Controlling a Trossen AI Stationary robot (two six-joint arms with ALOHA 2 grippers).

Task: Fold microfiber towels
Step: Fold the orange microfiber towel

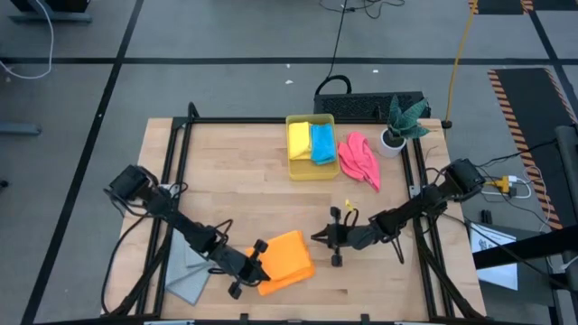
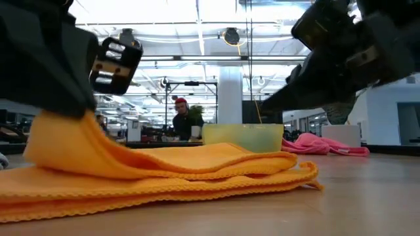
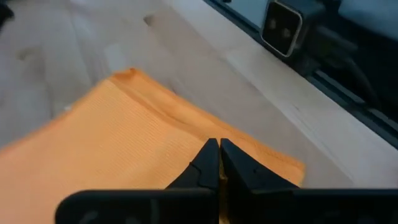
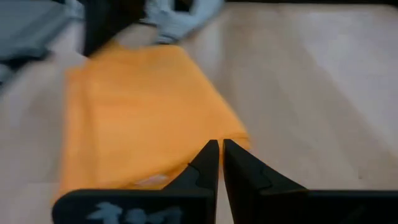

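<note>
The left gripper [image 1: 259, 260] is covering the orange towel's [image 1: 287, 260] left edge at lower centre of the high view; jaws are closed, and whether cloth is pinched between them cannot be told. The towel is lying folded in soft ribbed layers on the wooden table [image 1: 244, 181]. The right gripper [image 1: 318, 237], jaws closed, is holding nothing just right of it. The grey towel [image 1: 188, 278] is sitting partly hidden beneath the left arm.

We see the left arm stretched low across the table from its outer base, its left gripper [image 1: 259, 262] just above the orange towel's edge, fingers [image 3: 208, 163] closed tip to tip. Opposite it, the right arm reaches inward, and the right gripper [image 1: 318, 237], fingers [image 4: 210, 160] likewise together, hovers just beside the towel's far edge.
</note>
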